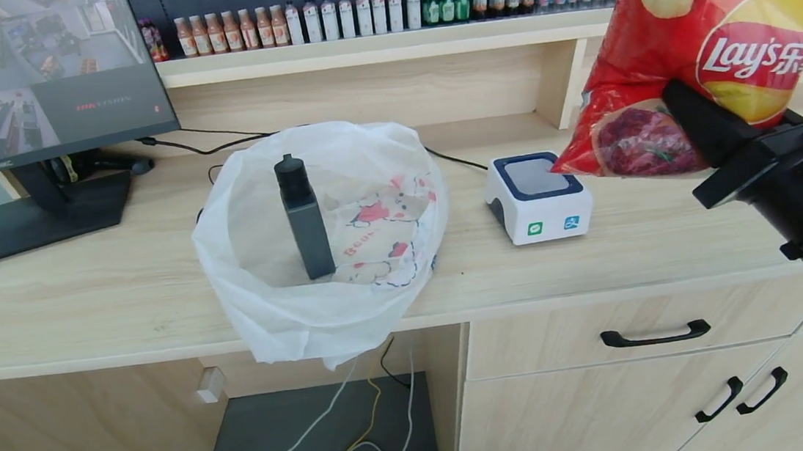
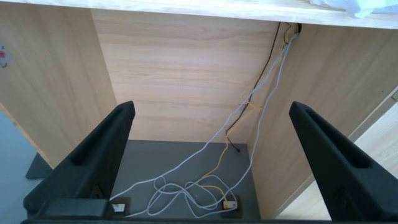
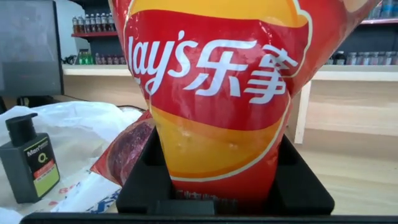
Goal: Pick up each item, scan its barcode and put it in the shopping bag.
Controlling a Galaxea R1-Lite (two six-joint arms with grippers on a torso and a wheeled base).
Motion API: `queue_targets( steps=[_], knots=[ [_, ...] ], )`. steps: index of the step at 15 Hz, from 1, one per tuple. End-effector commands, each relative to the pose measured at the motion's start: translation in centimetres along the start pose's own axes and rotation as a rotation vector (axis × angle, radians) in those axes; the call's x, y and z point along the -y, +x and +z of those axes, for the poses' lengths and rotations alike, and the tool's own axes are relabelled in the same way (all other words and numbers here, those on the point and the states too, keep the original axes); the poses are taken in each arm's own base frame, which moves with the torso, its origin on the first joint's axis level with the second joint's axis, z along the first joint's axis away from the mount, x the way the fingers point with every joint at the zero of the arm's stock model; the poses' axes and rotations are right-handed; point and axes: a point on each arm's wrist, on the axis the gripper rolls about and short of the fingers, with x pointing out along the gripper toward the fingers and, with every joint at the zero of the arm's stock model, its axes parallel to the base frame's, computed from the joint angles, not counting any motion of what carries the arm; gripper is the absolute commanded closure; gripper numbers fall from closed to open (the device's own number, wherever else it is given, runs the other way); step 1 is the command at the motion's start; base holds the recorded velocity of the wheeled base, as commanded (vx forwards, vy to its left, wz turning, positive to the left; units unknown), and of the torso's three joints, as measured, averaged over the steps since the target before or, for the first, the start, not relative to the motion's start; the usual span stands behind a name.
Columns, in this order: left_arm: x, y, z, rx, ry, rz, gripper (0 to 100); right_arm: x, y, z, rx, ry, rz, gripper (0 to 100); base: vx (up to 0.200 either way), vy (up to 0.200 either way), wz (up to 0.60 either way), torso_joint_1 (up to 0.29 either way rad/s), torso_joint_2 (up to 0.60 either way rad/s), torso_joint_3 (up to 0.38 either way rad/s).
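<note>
Fingers of the right gripper (image 3: 221, 174) are clamped on the lower part of the red chip bag (image 1: 714, 26), held upright above the counter (image 1: 84, 300), just right of the white scanner (image 1: 535, 198). Left of the scanner sits the white shopping bag (image 1: 261, 298) with a dark bottle (image 1: 305, 220) upright inside. The left gripper (image 2: 211, 112) hangs spread apart under the counter, above loose cables (image 2: 186, 186).

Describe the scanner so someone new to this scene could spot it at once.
On the wooden counter, just right of the white bag, sits the scanner, a small white box. Its tilted top window has a dark blue rim and its front carries two small square icons.
</note>
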Motion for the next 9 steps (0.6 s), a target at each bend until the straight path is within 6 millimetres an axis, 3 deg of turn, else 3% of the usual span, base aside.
queue_targets(
  steps=[1,9],
  knots=[
    [0.0,0.0,0.0,0.0,0.0,0.001,0,0.2,0.8,-1.6,-0.047,-0.023,-0.038,100,0.0,0.0,0.0,0.0,0.0,0.0],
    [0.0,0.0,0.0,0.0,0.0,0.001,0,-0.2,2.6,-5.3,-0.141,-0.048,-0.076,100,0.0,0.0,0.0,0.0,0.0,0.0]
  ],
)
